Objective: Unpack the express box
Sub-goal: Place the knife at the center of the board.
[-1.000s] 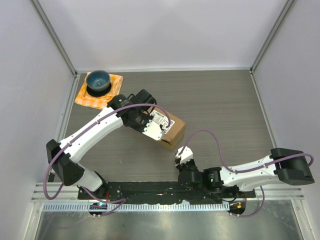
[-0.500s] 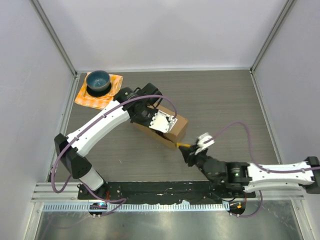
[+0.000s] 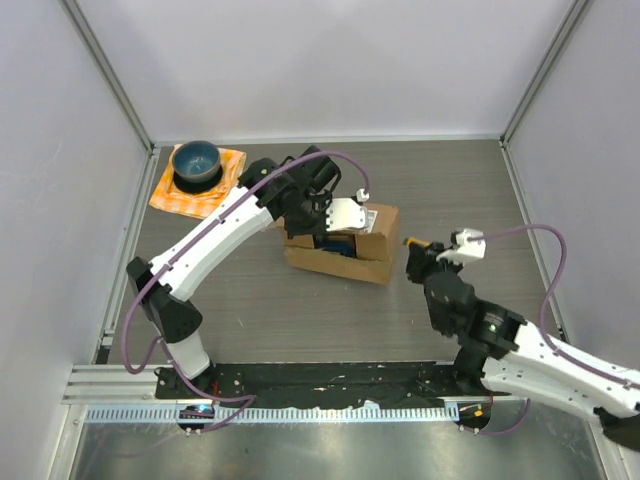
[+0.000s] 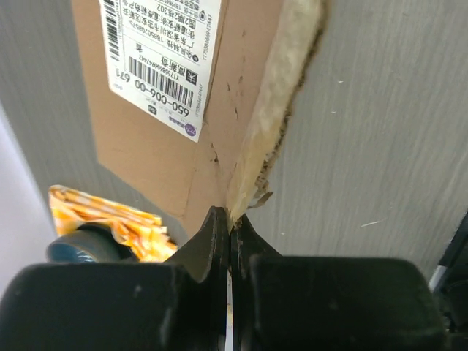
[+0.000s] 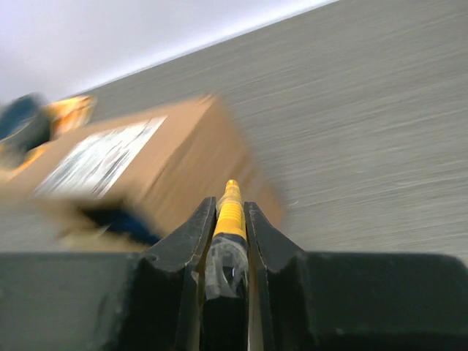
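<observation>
Grey wood-grain table [image 3: 450, 180] carries the express box [image 3: 345, 255], with the orange cloth [image 3: 225, 185] beyond it to the left. My left gripper [image 4: 229, 219], pressed together, pinches the box's flap corner. My right gripper [image 5: 230, 219], just right of the box, clamps a yellow-tipped tool [image 5: 231, 194].

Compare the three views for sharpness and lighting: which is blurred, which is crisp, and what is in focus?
Right wrist view: motion blur smears the brown rectangular cardboard box and grey wood-grain table, while the right pincer and its slim yellow tool are sharp. Left wrist view: crisp, the white printed shipping label readable. Top external view: evenly lit, sharp, only soft shadows.
</observation>
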You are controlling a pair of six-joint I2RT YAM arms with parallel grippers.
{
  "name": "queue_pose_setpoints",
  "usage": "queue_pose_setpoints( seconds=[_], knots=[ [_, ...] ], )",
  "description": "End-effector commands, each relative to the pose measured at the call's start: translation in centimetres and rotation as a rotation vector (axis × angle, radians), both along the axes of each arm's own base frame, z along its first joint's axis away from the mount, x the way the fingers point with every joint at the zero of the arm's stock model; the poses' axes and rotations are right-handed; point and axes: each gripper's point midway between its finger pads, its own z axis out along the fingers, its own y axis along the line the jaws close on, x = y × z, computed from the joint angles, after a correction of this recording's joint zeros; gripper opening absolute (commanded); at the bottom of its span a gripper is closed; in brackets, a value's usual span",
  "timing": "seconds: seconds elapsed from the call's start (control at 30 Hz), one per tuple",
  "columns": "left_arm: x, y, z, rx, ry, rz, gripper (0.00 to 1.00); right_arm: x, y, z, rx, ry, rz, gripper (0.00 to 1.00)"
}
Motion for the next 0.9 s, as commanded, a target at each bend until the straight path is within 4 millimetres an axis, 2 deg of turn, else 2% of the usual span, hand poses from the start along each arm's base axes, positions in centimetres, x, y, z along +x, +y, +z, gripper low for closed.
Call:
queue_pose_setpoints(
  seconds=[0.0, 0.03, 0.07, 0.1, 0.13, 0.17, 0.2, 0.23, 0.27, 0.3, 0.33, 0.47, 0.5, 0.53, 0.57, 0.6, 0.63, 0.7, 0.73, 0.8, 0.83, 0.87],
  knots=[
    [-6.0, 5.7, -1.0, 0.109, 0.184, 0.064, 0.0, 4.2, -0.5, -2.8, 0.114, 0.188, 0.023, 0.06],
    [-6.3, 6.3, -2.0, 0.137, 0.192, 0.067, 0.0, 5.3, -0.3, -2.1, 0.173, 0.17, 0.053, 0.05],
    [-6.4, 6.8, -2.2, 0.149, 0.186, 0.068, 0.0, 6.2, -0.4, -2.4, 0.225, 0.192, 0.08, 0.04],
    [-6.5, 7.5, -2.0, 0.153, 0.17, 0.068, 0.0, 7.9, -2.8, -2.6, 0.27, 0.212, 0.026, 0.01],
    [-6.4, 8.4, -2.5, 0.192, 0.16, 0.08, 0.0, 8.2, -0.5, -4.3, 0.329, 0.327, 0.18, 0.01],
    [-6.5, 8.7, -2.5, 0.204, 0.155, 0.079, 0.0, 8.7, -0.4, -4.5, 0.408, 0.37, 0.213, 0.01],
    [-6.3, 9.1, -2.5, 0.218, 0.153, 0.089, 0.0, 9.6, -1.3, -4.9, 0.482, 0.394, 0.211, 0.01],
    [-6.2, 9.0, -2.2, 0.213, 0.15, 0.095, 0.0, 9.2, 0.5, -4.8, 0.535, 0.437, 0.336, 0.01],
    [-6.1, 9.0, -2.0, 0.211, 0.151, 0.096, 0.0, 9.5, 1.0, -6.0, 0.567, 0.497, 0.348, 0.03],
    [-6.0, 8.8, -1.7, 0.208, 0.157, 0.098, 0.0, 9.3, 1.4, -6.6, 0.588, 0.532, 0.37, 0.11],
    [-6.0, 8.6, -1.6, 0.199, 0.16, 0.106, 0.0, 9.5, 2.1, -5.8, 0.604, 0.502, 0.42, 0.16],
    [-5.6, 7.5, -1.2, 0.165, 0.165, 0.121, 0.0, 9.4, 1.7, -7.6, 0.611, 0.543, 0.388, 0.37],
    [-5.6, 7.3, -0.9, 0.152, 0.163, 0.123, 0.0, 9.5, 1.5, -8.2, 0.593, 0.551, 0.38, 0.5],
    [-5.6, 7.1, -1.1, 0.15, 0.174, 0.127, 0.0, 9.2, 1.3, -8.9, 0.583, 0.577, 0.363, 0.57],
    [-5.7, 7.1, -1.0, 0.148, 0.177, 0.135, 0.0, 9.4, 0.9, -9.2, 0.569, 0.581, 0.338, 0.71],
    [-6.2, 6.8, -0.9, 0.132, 0.204, 0.128, 0.0, 9.3, 0.4, -9.6, 0.555, 0.598, 0.314, 0.93],
    [-6.4, 6.9, -1.0, 0.134, 0.214, 0.126, 0.0, 8.8, 0.0, -10.5, 0.529, 0.633, 0.297, 0.94],
    [-7.0, 7.1, -1.0, 0.141, 0.236, 0.116, 0.0, 9.0, -1.1, -10.7, 0.476, 0.642, 0.256, 0.94],
    [-7.2, 7.2, -1.0, 0.149, 0.243, 0.112, 0.0, 8.0, -1.4, -11.5, 0.421, 0.686, 0.256, 0.94],
    [-7.4, 7.5, -0.7, 0.17, 0.252, 0.1, 0.0, 8.0, -2.1, -10.6, 0.355, 0.681, 0.252, 0.95],
    [-7.2, 7.6, -0.6, 0.172, 0.243, 0.109, 0.0, 6.7, -2.5, -10.6, 0.316, 0.712, 0.25, 0.95],
    [-7.0, 7.6, -0.4, 0.175, 0.232, 0.114, 0.0, 6.5, -2.9, -9.7, 0.245, 0.685, 0.265, 0.95]
  ],
)
